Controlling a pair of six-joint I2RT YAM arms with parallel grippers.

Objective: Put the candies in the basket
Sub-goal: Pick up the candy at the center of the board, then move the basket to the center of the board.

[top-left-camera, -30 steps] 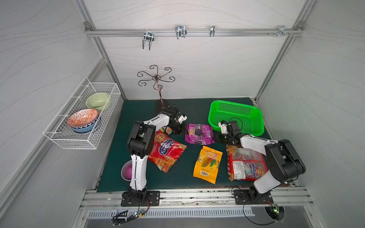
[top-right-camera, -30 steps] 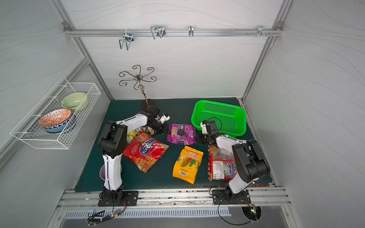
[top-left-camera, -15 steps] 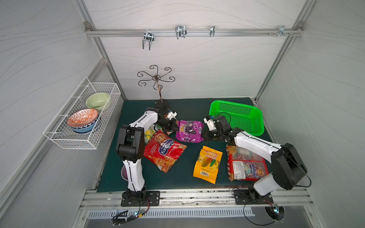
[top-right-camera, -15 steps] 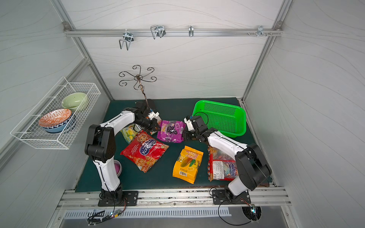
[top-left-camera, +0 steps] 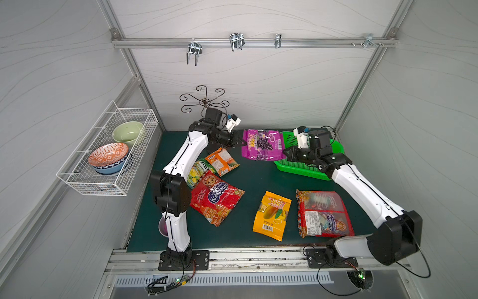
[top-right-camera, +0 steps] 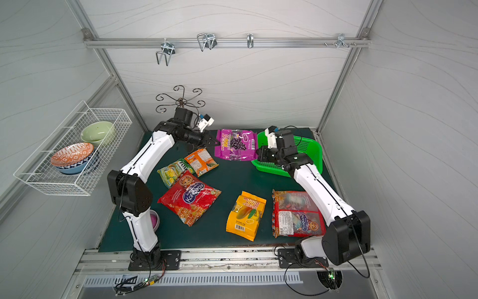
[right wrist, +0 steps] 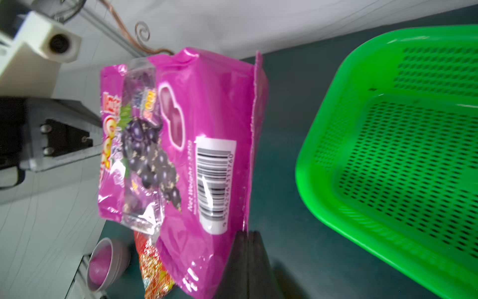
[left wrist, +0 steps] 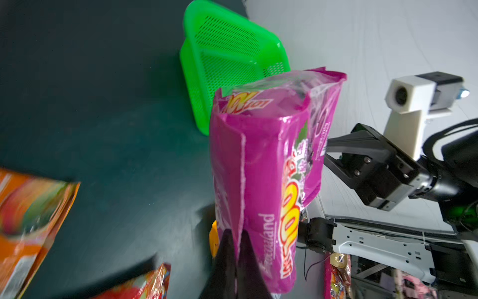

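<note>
beside green basket (top-left-camera: pixel 303 170), purple bag (top-left-camera: pixel 262 145) aloft; wire basket (top-left-camera: pixel 99 185) holds bowls (top-left-camera: pixel 108 155)

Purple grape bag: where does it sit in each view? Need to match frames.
Top view: purple grape bag at mid-back, beside the green basket.
Top view: bag in the same place, basket beside it.
Left wrist: bag mid-picture, basket behind.
Right wrist: bag mid-picture, basket alongside.
Shared landmark: the green basket.

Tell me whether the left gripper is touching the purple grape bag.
Touching. In the left wrist view the left gripper is shut on the seam of the purple grape bag.
</note>
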